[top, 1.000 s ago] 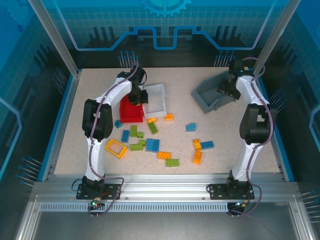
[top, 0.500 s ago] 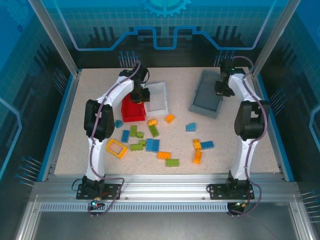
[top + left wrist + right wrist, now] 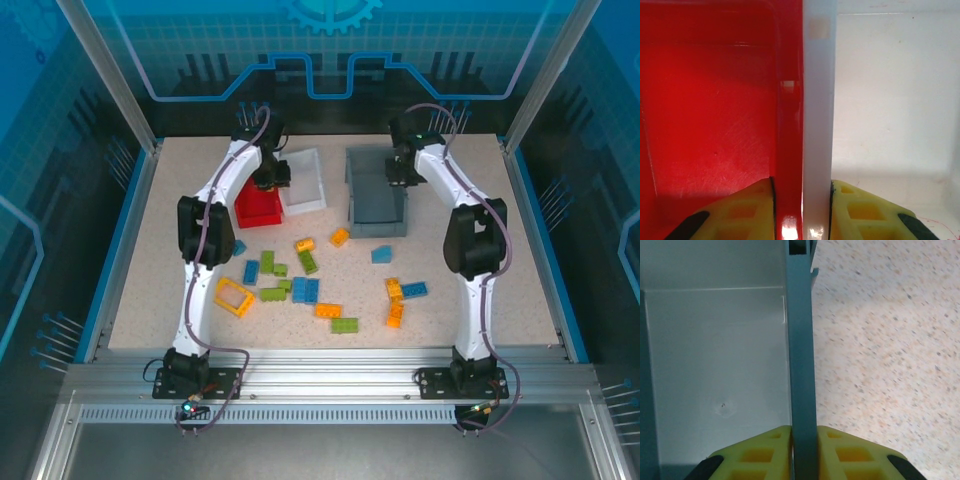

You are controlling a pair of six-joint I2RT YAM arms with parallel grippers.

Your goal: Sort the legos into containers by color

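While nothing is sorted yet, I start with the biggest piece, the grey bin (image 3: 375, 195), which sits toward the back of the table (image 3: 500, 250). My right gripper (image 3: 400, 170) is clamped on the grey bin's right-hand wall. In the right wrist view the yellow fingers (image 3: 837, 452) squeeze that thin wall (image 3: 801, 365) from both sides, one inside the bin and one outside. The bin's floor looks bare.

Just left of the grey bin stands the white bin (image 3: 303, 183), near it but apart. The red bin (image 3: 258, 208) presses against the white bin's far side, away from the grey bin. My left gripper (image 3: 270, 178) pinches their two touching walls together as one. In the left wrist view one finger (image 3: 747, 212) sits inside the red bin (image 3: 710, 110) and the other inside the white bin (image 3: 890, 100). Both floors show bare.

Now the small stuff. The legos (image 3: 305, 290) all lie loose on the table, nearer my bases than the grey bin. They are orange, green and blue, some touching and some apart. A yellow frame piece (image 3: 232, 297) lies furthest left of that bin.

So as I judge it, the containers are being lined up, and every brick remains to be picked and dropped by colour.
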